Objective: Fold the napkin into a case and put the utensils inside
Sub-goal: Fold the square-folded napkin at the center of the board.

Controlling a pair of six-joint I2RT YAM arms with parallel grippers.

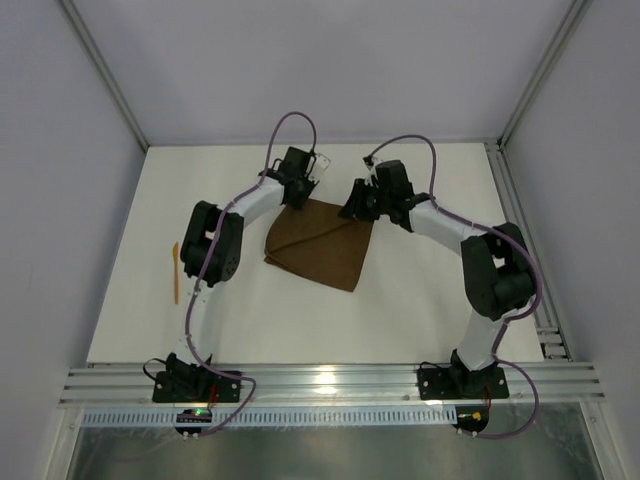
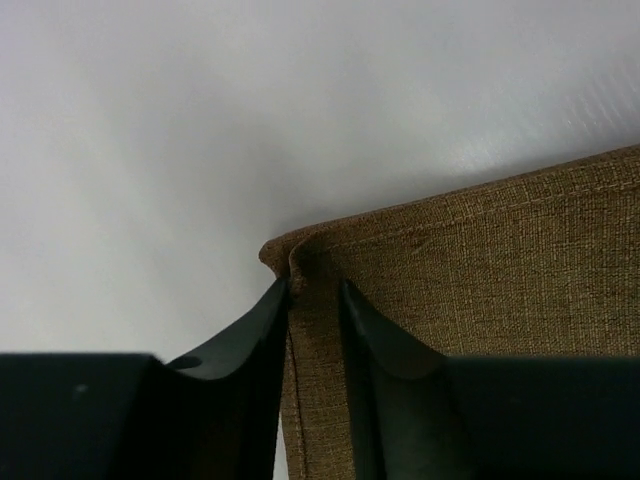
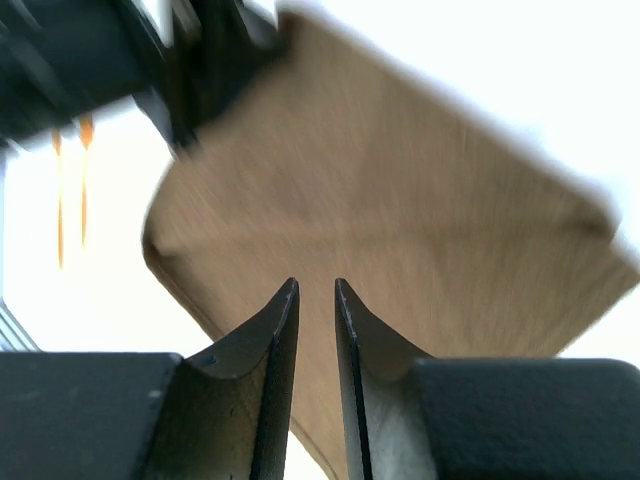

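Jaws on your left gripper (image 2: 314, 290) are standing a narrow slit apart, straddling the stitched hem at the far left corner of the napkin (image 1: 322, 245). The cloth is puckering into a small ridge just ahead of the fingertips (image 2: 275, 300). You cannot tell whether the pads are touching it.

The utensils (image 1: 176, 270) are lying on the white table (image 1: 420, 310), well apart from the napkin, outside the left arm's elbow. They are showing as one thin orange strip from above and as two blurred streaks in the right wrist view.

The napkin is lying flat mid-table between the two grippers, with a crease running across it.

Your right gripper (image 3: 316, 290) is hovering over the napkin's far right corner. Its jaws are also sitting slightly apart and are gripping nothing; that view is blurring.
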